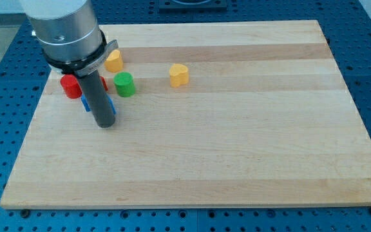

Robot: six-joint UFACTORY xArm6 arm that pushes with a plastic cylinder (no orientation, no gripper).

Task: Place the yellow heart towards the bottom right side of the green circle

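The yellow heart (pixel 179 75) lies on the wooden board, to the right of the green circle (pixel 124 84) and slightly nearer the view's top. My tip (pixel 105 124) rests on the board below and left of the green circle, a short gap away and touching neither block. The rod and the arm's grey body rise from it towards the view's top left.
A second yellow block (pixel 113 60) sits just above the green circle. A red cylinder (pixel 70 86) lies left of the rod, and a red block (pixel 103 82) shows partly behind it. A blue block (pixel 111 104) is mostly hidden behind the rod. The board's left edge (pixel 29 122) is near.
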